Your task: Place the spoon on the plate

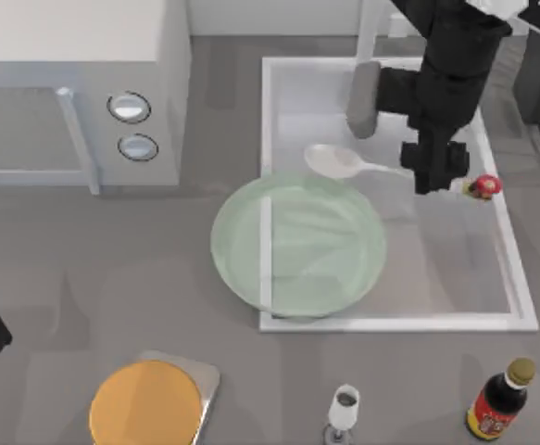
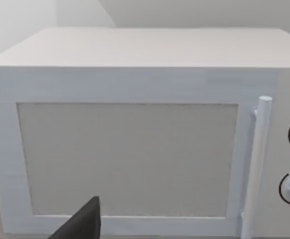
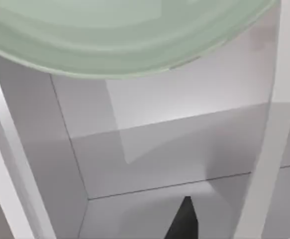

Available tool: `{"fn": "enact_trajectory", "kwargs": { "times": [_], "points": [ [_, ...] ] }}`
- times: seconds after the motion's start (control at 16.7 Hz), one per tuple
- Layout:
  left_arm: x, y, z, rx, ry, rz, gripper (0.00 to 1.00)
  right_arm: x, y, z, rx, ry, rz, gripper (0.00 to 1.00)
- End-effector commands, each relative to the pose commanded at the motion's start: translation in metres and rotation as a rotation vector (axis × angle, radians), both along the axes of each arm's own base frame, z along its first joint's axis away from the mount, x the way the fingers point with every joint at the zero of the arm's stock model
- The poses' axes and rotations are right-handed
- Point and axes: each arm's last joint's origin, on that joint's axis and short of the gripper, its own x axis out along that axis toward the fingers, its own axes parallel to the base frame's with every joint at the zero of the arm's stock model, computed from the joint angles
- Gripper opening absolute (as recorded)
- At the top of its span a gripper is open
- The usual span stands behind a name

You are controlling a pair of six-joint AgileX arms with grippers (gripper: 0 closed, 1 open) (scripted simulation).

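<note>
The white spoon [image 1: 344,163] with its red-and-yellow knob is held clamped at mid-handle by the right gripper [image 1: 433,172] just past the far rim of the pale green glassy plate [image 1: 297,246], so an early release could drop it into the white tray [image 1: 520,306].

1. The plate [image 1: 297,246] sits in the middle of the table, its right part over the tray [image 1: 520,306].
2. The spoon [image 1: 344,163] is just behind the plate, over the tray.
3. The right gripper [image 1: 433,167] is on the spoon's handle.
4. The microwave [image 1: 75,83] stands at the back left.
5. The orange disc [image 1: 144,403] lies at the front left, on a board [image 1: 207,378].
6. The bottle [image 1: 499,400] stands at the front right.
</note>
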Motion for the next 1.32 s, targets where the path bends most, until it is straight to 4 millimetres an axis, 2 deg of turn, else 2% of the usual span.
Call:
{"fn": "enact_trajectory", "kwargs": {
  "times": [0.12, 0.24, 0.36, 0.42, 0.78, 1.32],
  "points": [
    [0.0, 0.0, 0.0, 0.0, 0.0, 0.0, 1.0, -0.004, 0.052, -0.008, 0.006, -0.012, 0.105, 0.0],
    [0.0, 0.0, 0.0, 0.0, 0.0, 0.0, 1.0, -0.013, 0.092, -0.016, 0.009, -0.018, 0.186, 0.0],
    [0.0, 0.0, 0.0, 0.0, 0.0, 0.0, 1.0, -0.022, 0.117, -0.022, 0.009, -0.021, 0.236, 0.0],
    [0.0, 0.0, 0.0, 0.0, 0.0, 0.0, 1.0, -0.024, 0.122, -0.024, 0.009, -0.022, 0.248, 0.0],
    [0.0, 0.0, 0.0, 0.0, 0.0, 0.0, 1.0, -0.023, 0.121, -0.024, 0.008, -0.025, 0.242, 0.0],
    [0.0, 0.0, 0.0, 0.0, 0.0, 0.0, 1.0, -0.003, 0.103, -0.019, 0.007, -0.136, 0.15, 0.0]
  ]
}}
